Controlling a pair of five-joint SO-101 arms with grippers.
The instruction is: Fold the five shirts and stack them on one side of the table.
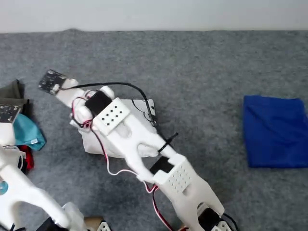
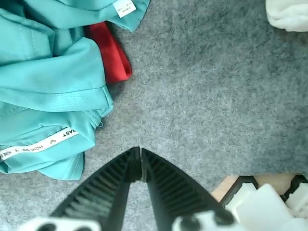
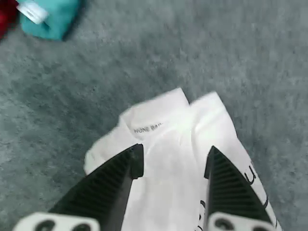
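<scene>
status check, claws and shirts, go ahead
Left claw shut, empty, beside teal shirt. Right claw open over white shirt. Blue shirt folded, apart from the rest. Teal and red shirt bunched, unfolded.

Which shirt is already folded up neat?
The blue shirt, lying flat and square by itself at one side. The white shirt sits under an arm, and the teal shirt and red shirt lie bunched together.

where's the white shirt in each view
High view: white shirt left of centre, partly under the right arm.
Left wrist view: white shirt at the frame's edge, well away from the shut left gripper.
Right wrist view: white shirt directly beneath the open right gripper.
Shared landmark: the teal shirt.
</scene>
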